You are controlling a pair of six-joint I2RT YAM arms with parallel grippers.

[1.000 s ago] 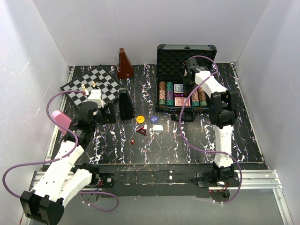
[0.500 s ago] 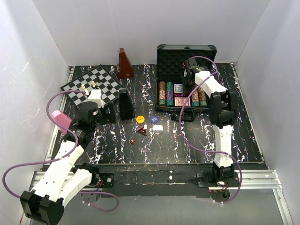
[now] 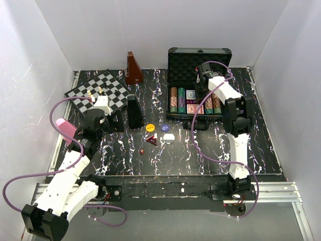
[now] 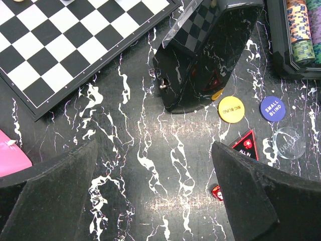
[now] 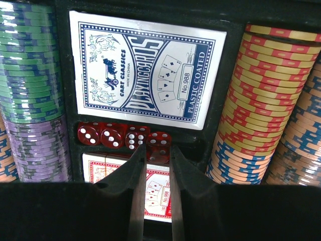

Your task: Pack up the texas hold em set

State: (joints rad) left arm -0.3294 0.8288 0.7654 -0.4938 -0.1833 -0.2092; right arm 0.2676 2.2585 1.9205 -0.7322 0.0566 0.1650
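Left hand (image 4: 155, 145) hangs fully released above the table (image 4: 131, 168); right hand (image 5: 157, 150), over the open black case (image 3: 183, 63), narrowly brackets the end red die (image 5: 158, 139), grip undeterminable.

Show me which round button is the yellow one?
The BIG BLIND button, leftmost of the three. The SMALL BLIND button is blue; the DEALER button is clear.

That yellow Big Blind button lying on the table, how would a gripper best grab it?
By its rim, from straight above: the yellow button lies flat and thin, so only opposite edges offer hold. Avoid the side crowded by the glossy black object.
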